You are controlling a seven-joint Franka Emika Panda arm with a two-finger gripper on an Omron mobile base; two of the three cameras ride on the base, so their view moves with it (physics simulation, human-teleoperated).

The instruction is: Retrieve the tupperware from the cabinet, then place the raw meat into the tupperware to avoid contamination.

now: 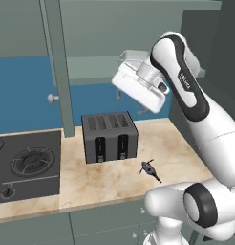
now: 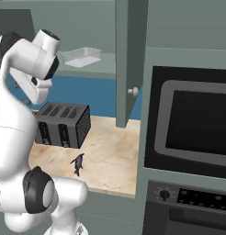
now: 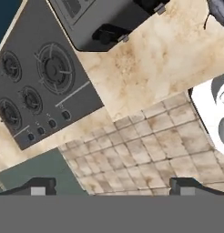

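Marble-look beige counter (image 1: 172, 143) carries a boxy dark grey four-slot toaster (image 1: 110, 137) w/ black gas hob (image 1: 26, 165) to its left; the tiny dark grey raw meat lump (image 1: 148, 167) w/ thin tail lies just in front of toaster, right side. Tall grey-green cabinet (image 2: 126, 55) stands open, clear rectangular tupperware (image 2: 81, 56) on its shelf. Pincer (image 3: 112, 185) is raised above counter near shelf height, tips spread wide, holding nothing.
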